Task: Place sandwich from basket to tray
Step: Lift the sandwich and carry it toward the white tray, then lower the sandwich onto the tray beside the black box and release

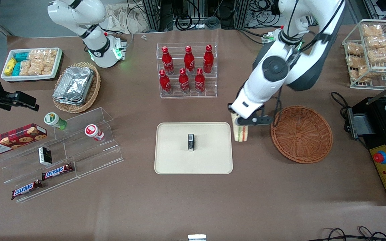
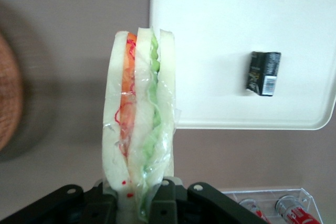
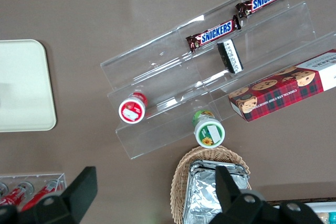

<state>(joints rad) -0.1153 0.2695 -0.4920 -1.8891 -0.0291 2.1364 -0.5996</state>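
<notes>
Gripper of the working left arm, raised over bare brown bench between the flat cream-beige rectangular tray and the round reddish-brown woven wicker basket. Fingers pinching the small clear-wrapped triangular wedge sandwich by one end. Sandwich out of the basket, hanging off the bench, just beside the tray's rim toward the working arm's end, not over the tray. Seen from the wrist: pale bread slices on edge, orange-red layer and green layer between them, wrapper loose along the side. One small black packet lying near the tray's middle. Farther from the front camera than the tray, a clear acrylic rack holding six red bottles.
</notes>
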